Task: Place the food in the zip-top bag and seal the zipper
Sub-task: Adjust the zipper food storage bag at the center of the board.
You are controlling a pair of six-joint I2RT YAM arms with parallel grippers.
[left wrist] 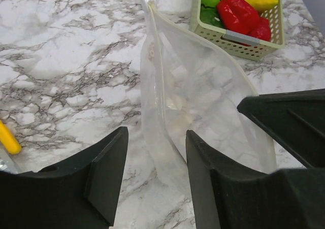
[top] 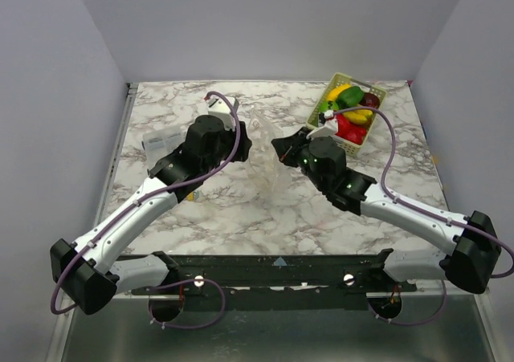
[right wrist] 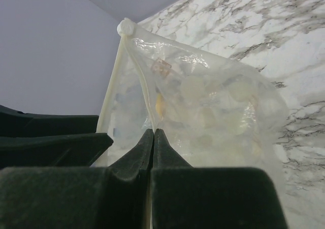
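Note:
The clear zip-top bag [top: 265, 149] stands upright mid-table between my grippers, with only pale blurry shapes showing through it. In the right wrist view the bag [right wrist: 213, 107] has its two zipper lips [right wrist: 142, 82] spreading down from a white end piece [right wrist: 125, 27]. My right gripper [right wrist: 153, 132] is shut on one lip. My left gripper [left wrist: 156, 173] is open, with the bag's near edge [left wrist: 162, 153] between its fingers. The food, a red pepper [left wrist: 237, 13], green and yellow pieces, lies in the basket [top: 347, 111].
The pale-green lattice basket [left wrist: 244, 42] stands at the back right, just beyond the bag. A flat clear packet [top: 161, 143] lies left of my left arm. A yellow piece [left wrist: 7, 137] shows at the left edge of the left wrist view.

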